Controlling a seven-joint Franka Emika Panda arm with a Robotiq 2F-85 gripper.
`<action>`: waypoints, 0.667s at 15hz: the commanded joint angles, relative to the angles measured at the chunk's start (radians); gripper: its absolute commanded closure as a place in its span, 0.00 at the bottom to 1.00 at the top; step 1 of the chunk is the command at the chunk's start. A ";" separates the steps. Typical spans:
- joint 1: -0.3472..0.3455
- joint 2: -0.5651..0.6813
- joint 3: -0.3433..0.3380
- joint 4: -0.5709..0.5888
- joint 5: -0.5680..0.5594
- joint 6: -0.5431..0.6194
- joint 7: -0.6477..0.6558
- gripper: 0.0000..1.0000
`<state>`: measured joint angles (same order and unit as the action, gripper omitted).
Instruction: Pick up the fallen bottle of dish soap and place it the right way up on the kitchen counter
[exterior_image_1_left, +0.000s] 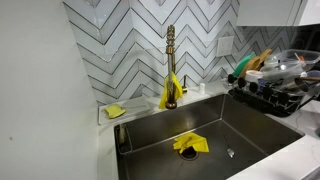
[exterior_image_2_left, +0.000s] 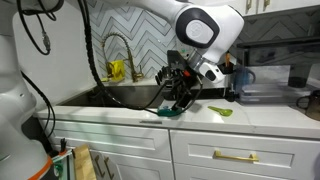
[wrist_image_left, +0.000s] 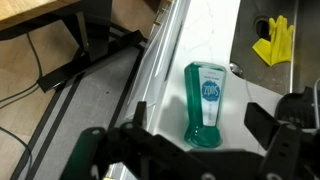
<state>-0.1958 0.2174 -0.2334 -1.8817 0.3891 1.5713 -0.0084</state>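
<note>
The dish soap bottle (wrist_image_left: 207, 90) is teal green with a white label and lies on its side on the white kitchen counter (wrist_image_left: 205, 35), near the counter's front edge. In the wrist view my gripper (wrist_image_left: 198, 128) is open, with a black finger on each side of the bottle and not touching it. In an exterior view the gripper (exterior_image_2_left: 178, 100) hangs just above the bottle (exterior_image_2_left: 170, 113) on the counter (exterior_image_2_left: 255, 116), in front of the sink.
The steel sink (exterior_image_1_left: 190, 125) holds a yellow glove (exterior_image_1_left: 190, 144), and another hangs on the brass faucet (exterior_image_1_left: 170, 60). A dish rack (exterior_image_1_left: 275, 85) stands at the sink's side. A small green item (exterior_image_2_left: 222, 110) lies on the counter near the bottle.
</note>
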 joint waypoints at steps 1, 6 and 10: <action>-0.004 0.046 0.024 0.056 -0.025 -0.031 0.071 0.00; 0.003 0.090 0.048 0.091 -0.039 -0.031 0.104 0.05; 0.012 0.104 0.060 0.090 -0.057 -0.012 0.120 0.19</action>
<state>-0.1889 0.3039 -0.1823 -1.8071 0.3611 1.5672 0.0804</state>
